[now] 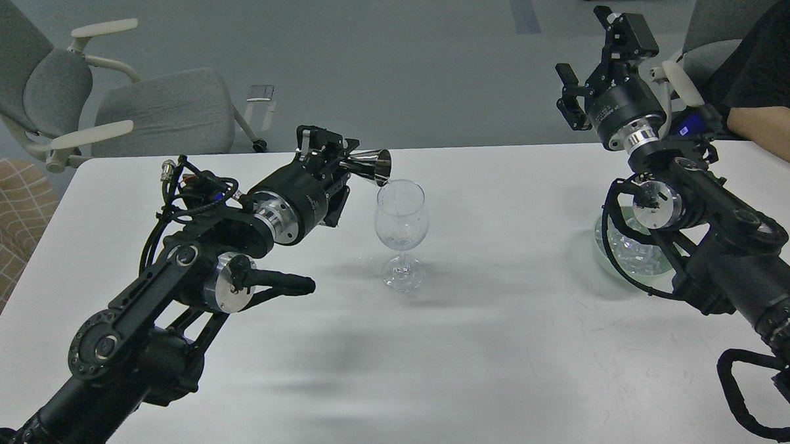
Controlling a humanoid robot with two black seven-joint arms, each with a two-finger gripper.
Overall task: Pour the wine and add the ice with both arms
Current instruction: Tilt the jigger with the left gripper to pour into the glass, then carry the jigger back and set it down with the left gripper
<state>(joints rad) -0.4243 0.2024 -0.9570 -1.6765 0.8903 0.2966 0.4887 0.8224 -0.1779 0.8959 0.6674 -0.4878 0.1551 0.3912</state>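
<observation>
A clear stemmed wine glass (pixel 400 232) stands upright on the white table (pixel 483 343), near its middle. My left gripper (pixel 335 157) is shut on a small steel jigger cup (pixel 369 166), tipped on its side with its mouth at the glass's left rim. My right gripper (pixel 598 61) is open and empty, raised high beyond the table's far right edge. A heap of clear ice cubes (pixel 634 253) lies in a pale green bowl (pixel 605 262) at the right, mostly hidden behind my right arm.
A grey office chair (pixel 110 100) stands beyond the table's far left corner. A person's bare forearm (pixel 776 133) rests at the far right, close to my right arm. A checked cushion (pixel 0 234) sits left of the table.
</observation>
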